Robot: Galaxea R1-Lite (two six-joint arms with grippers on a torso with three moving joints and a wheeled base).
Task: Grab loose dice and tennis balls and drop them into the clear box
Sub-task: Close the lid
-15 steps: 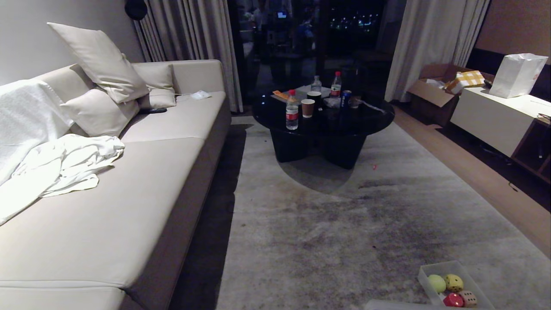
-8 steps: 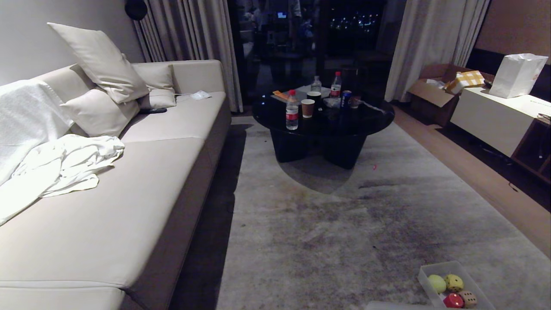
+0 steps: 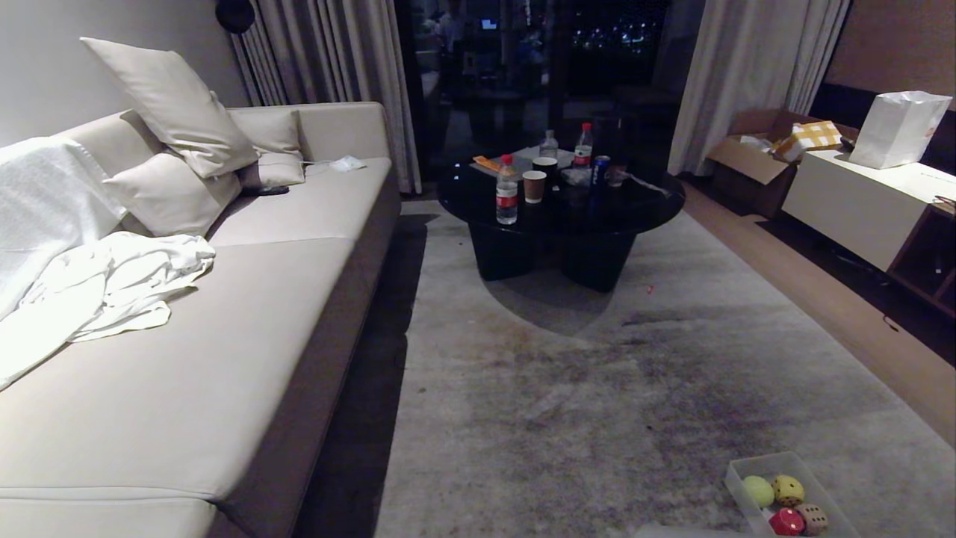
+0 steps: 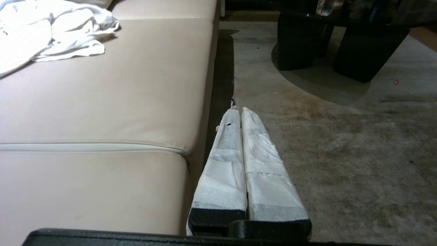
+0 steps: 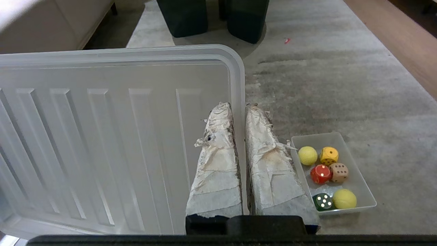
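Observation:
The clear box (image 5: 309, 138) sits on the carpet, at the lower right of the head view (image 3: 736, 474). Inside it lie a yellow die (image 5: 329, 155), a red die (image 5: 320, 173), a tan die (image 5: 338, 172), a dark green die (image 5: 323, 201) and two tennis balls (image 5: 307, 155) (image 5: 344, 199). My right gripper (image 5: 239, 106) hangs above and beside the box, shut on the rim of the flat ribbed lid (image 5: 102, 136). My left gripper (image 4: 240, 109) is shut and empty, low beside the sofa's front edge. Neither gripper shows in the head view.
A beige sofa (image 3: 246, 336) with pillows and white cloth runs along the left. A round black coffee table (image 3: 560, 217) with bottles and cups stands ahead on the grey carpet (image 3: 597, 388). A cabinet (image 3: 859, 202) and a cardboard box (image 3: 747, 157) line the right wall.

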